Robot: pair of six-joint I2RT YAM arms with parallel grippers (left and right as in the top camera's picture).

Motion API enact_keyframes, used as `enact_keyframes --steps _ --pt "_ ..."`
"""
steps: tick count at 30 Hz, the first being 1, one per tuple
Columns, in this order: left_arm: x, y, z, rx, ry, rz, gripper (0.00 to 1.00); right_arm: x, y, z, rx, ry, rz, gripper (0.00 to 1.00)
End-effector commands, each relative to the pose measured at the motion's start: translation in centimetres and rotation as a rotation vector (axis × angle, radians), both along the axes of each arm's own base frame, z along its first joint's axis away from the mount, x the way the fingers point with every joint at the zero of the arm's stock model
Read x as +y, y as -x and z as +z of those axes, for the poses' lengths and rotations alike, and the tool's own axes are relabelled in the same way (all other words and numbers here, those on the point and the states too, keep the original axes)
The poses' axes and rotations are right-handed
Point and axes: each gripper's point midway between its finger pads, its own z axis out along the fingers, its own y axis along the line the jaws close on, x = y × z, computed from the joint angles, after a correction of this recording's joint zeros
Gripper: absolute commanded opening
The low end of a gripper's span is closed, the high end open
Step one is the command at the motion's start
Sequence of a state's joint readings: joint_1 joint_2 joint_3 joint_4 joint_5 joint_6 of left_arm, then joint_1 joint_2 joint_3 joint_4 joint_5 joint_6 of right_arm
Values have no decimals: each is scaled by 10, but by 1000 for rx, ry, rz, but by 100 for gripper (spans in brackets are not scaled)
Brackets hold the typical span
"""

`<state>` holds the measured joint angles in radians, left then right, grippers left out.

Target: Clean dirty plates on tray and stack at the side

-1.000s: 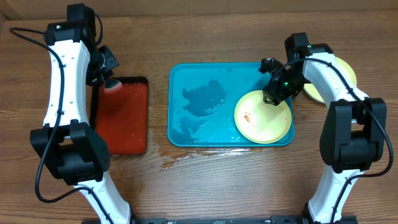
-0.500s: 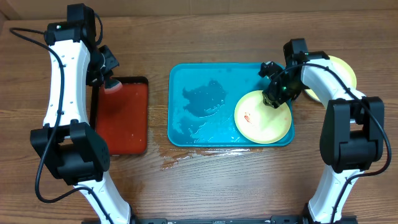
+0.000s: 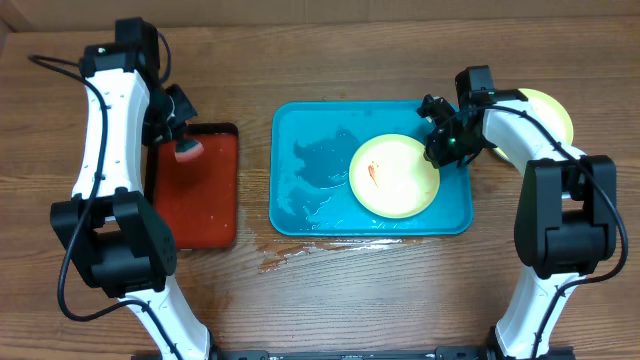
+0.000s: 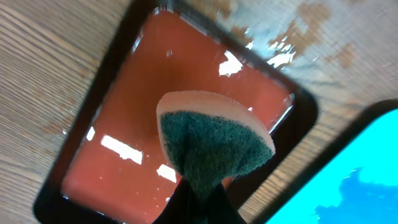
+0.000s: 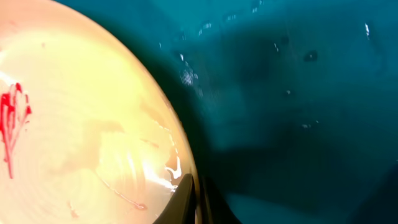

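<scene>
A pale yellow dirty plate (image 3: 395,177) with a small red smear (image 3: 372,172) lies in the right half of the turquoise tray (image 3: 310,170). My right gripper (image 3: 443,150) is shut on the plate's right rim; in the right wrist view the plate (image 5: 81,137) fills the left and the fingers (image 5: 196,199) pinch its edge over the wet tray (image 5: 298,112). Over the top of the red tray (image 3: 195,200) hangs my left gripper (image 3: 180,140), shut on a green and pink sponge (image 4: 211,137). Another pale yellow plate (image 3: 548,112) lies right of the turquoise tray, partly hidden by my right arm.
Water films the turquoise tray's left half, and a puddle (image 3: 300,252) lies on the wooden table below its front edge. The red tray (image 4: 124,118) has a black rim and a wet floor. Both arm bases stand at the table's near edge.
My right gripper has closed on the plate's rim, and the plate has slid left, from the tray's right corner toward its middle. The left arm with the sponge has shifted only slightly.
</scene>
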<state>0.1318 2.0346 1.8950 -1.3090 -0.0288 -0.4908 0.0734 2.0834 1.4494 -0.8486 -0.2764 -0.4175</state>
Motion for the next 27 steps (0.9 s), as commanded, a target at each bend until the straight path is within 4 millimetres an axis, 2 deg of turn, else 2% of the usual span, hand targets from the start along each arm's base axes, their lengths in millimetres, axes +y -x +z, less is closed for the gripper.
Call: enact_keyframes --steps 1,10,14,17,21,27 --pt "-6 12 -20 50 27 -22 4 28 3 -3 59 -87 -132 4" --pt "-7 31 -67 113 33 -20 4 63 -4 0 70 -130 -265 4" --pt "-9 41 -87 139 36 -20 4 74 -4 1 68 -137 -267 4" --pt "-8 44 -101 135 29 -19 4 77 -4 1 79 -135 -308 4" --pt "3 43 -119 111 -38 -8 4 81 -7 2 75 -147 -336 4" --pt "16 37 -126 73 -112 -1 4 81 -8 2 71 -149 -335 4"
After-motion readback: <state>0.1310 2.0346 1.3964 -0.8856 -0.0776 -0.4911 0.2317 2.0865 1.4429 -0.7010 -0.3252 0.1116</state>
